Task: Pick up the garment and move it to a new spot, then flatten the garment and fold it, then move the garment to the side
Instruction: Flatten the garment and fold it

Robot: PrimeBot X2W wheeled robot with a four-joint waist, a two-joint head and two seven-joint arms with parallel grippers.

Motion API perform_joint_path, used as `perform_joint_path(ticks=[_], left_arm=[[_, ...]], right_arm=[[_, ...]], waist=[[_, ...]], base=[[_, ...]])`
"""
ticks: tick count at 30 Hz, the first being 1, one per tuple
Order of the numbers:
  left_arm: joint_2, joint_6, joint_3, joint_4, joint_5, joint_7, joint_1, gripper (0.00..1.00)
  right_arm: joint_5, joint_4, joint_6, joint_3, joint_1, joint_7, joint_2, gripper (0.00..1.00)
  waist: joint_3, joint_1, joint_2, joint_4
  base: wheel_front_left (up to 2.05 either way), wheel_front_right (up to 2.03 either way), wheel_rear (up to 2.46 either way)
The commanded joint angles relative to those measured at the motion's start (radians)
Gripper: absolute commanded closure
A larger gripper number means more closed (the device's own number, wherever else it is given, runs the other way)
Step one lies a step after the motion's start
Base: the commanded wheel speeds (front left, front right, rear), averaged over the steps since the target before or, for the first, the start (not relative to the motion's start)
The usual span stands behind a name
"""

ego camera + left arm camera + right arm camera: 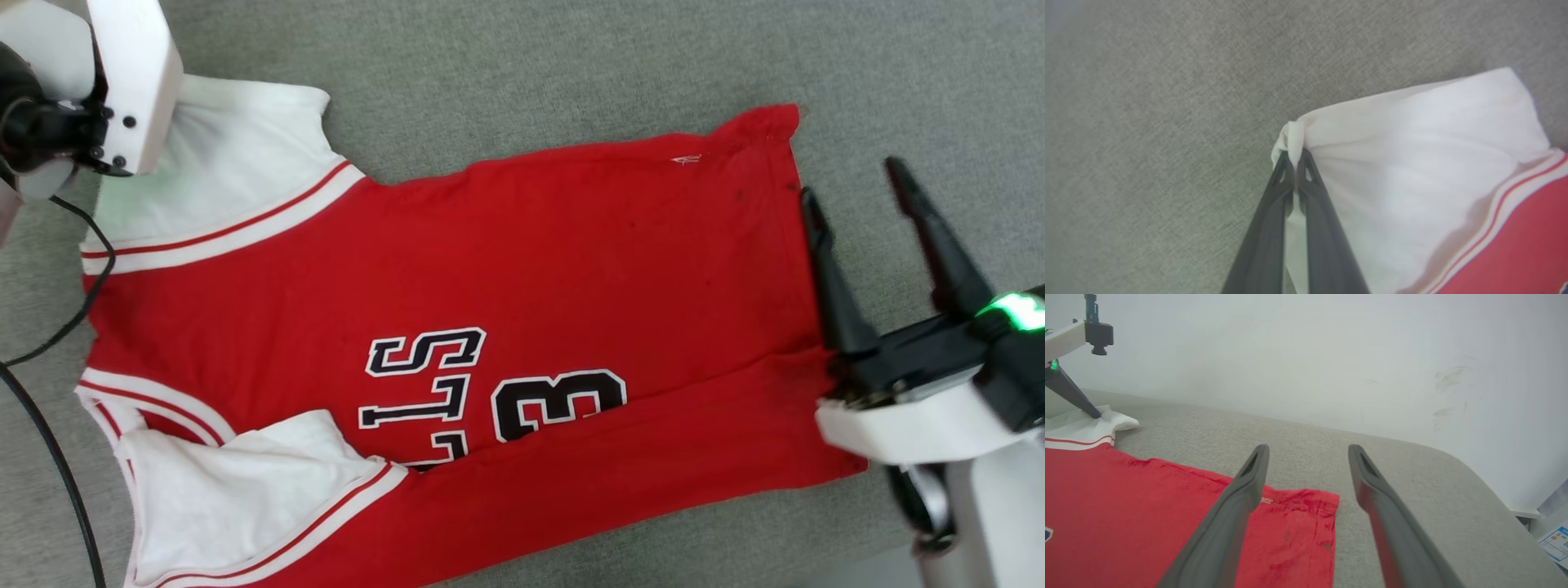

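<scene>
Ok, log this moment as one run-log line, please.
left gripper: shut on white sleeve of red jersey-style garment | right gripper: open by hem, holding nothing | garment: spread on grey fabric surface, near side folded over

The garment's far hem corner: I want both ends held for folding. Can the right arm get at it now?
Probably yes: the right gripper, jaws open, sits beside the garment's hem corner with only bare grey surface between.

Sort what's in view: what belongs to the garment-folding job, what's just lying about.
Job: garment; left gripper, shut on its white sleeve; right gripper, open by the hem.
Lying about: black cable; printed sheet beyond the grey surface.
</scene>
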Motion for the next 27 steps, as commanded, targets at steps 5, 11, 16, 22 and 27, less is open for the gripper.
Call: perform_joint_path(ticks=[5, 11, 16, 22, 27], left_arm=[[-0.017, -0.011, -0.019, -0.024, -0.003, -0.063, 0.023, 1.00], [-0.027, -0.014, -0.069, -0.096, -0.020, -0.119, 0.046, 1.00], [-0.006, -0.015, -0.094, -0.151, -0.048, -0.165, 0.049, 1.00], [0.015, -0.015, -0.126, -0.226, -0.068, -0.218, 0.047, 1.00], [0.022, -0.015, -0.156, -0.289, -0.070, -0.245, 0.021, 1.00]], right_arm=[[0.035, 0.024, -0.001, -0.031, -0.098, 0.072, -0.105, 0.00], [0.186, 0.049, -0.001, 0.036, -0.218, 0.370, -0.307, 0.00], [0.385, 0.070, -0.001, 0.170, -0.340, 0.700, -0.498, 0.00], [0.597, 0.142, -0.001, 0.340, -0.501, 1.008, -0.634, 0.00], [0.711, 0.248, -0.001, 0.406, -0.612, 1.186, -0.624, 0.00]], waist=[[-0.067, -0.0001, 0.0000, 0.036], [-0.116, -0.0001, 0.0000, 0.080], [-0.132, -0.0001, 0.0000, 0.104], [-0.116, -0.0001, 0.0000, 0.138], [-0.082, -0.0001, 0.0000, 0.176]], base=[[0.00, 0.00, 0.00], [0.00, 0.00, 0.00], [0.00, 0.00, 0.00], [0.00, 0.00, 0.00], [0.00, 0.00, 0.00]])
